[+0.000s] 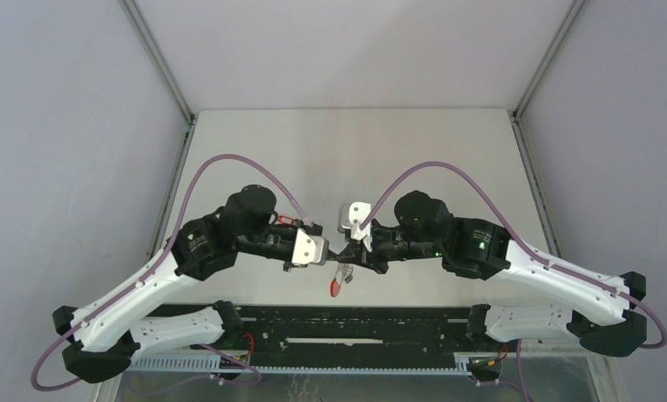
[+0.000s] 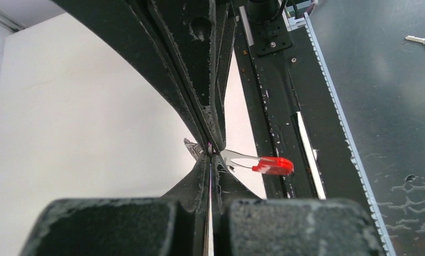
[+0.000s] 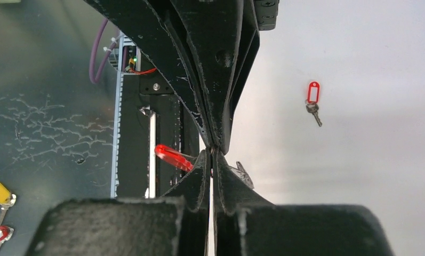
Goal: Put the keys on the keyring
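Top external: keyring (image 1: 337, 285), held in the air just beyond the black rail (image 1: 397, 322), above the counter (image 1: 355, 159). Its red arc points toward the rail and its silver loops away from it.
Left jaws: pressed together, pinching the keyring.
Right jaws: closed to a hairline, tip to tip with the left jaws, pinching the same keyring.
Right wrist: key with red tag (image 3: 312, 101), flat on the counter, farther from the rail than the keyring, untouched.
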